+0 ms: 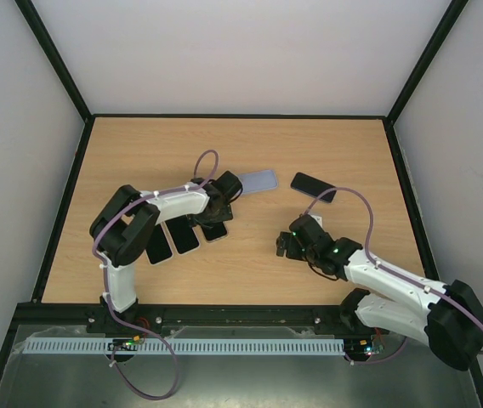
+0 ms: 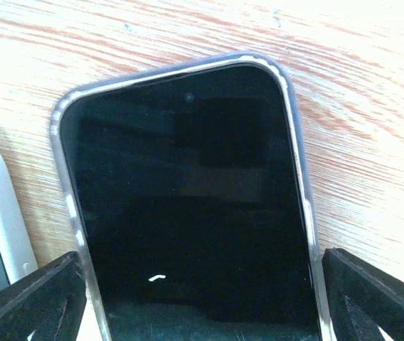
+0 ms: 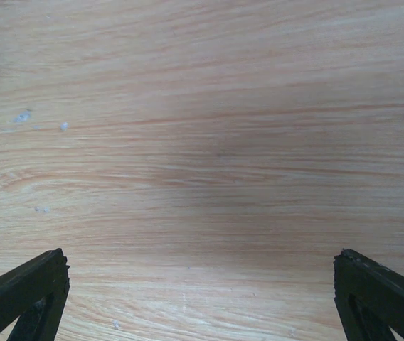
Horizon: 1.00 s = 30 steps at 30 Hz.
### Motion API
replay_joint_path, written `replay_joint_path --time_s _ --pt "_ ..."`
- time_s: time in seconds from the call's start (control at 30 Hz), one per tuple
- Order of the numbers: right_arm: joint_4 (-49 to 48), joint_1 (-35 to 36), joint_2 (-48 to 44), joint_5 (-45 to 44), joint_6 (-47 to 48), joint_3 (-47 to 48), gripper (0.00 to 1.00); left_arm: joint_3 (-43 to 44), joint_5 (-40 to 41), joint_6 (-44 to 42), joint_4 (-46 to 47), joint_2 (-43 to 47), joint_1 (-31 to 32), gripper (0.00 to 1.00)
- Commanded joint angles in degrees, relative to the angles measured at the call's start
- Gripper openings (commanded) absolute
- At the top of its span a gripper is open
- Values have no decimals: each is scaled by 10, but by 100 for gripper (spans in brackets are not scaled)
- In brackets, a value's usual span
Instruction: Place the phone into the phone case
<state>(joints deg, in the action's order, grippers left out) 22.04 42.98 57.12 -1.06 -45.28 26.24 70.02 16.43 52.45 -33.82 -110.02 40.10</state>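
phone (image 2: 188, 177) | lower end cut off | left claw (image 2: 202, 261) grip unclear

Four dark phones (image 1: 184, 236) (three in a row, one apart), one clear case (image 1: 258, 180), two arms (image 1: 173, 202)

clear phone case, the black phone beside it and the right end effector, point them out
clear phone case (image 1: 260, 180), top external view, middle of its panel
black phone (image 1: 314, 187), top external view, centre of its face
right end effector (image 3: 200, 259), right wrist view, midway between its fingertips
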Motion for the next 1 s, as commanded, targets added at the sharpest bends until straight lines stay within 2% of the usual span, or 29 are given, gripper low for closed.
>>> replay_joint_path --time_s 0.0,0.13,0.3,0.47,0.8,0.97 --pt "19 -3 17 -19 23 38 98 -4 5 -7 6 34 -6 93" --pt "18 -4 50 -18 46 73 98 -9 -2 -10 11 73 -8 98" --pt "9 -4 107 -30 83 129 98 -24 -18 -28 16 125 -20 99" --pt "-6 -5 196 -6 168 199 99 -34 -24 -71 7 199 -38 99" --pt "-8 -7 363 -33 341 340 97 -6 39 -175 -52 332 -70 99" --pt "-30 -23 453 -34 428 413 96 -14 87 -239 -42 398 -71 99"
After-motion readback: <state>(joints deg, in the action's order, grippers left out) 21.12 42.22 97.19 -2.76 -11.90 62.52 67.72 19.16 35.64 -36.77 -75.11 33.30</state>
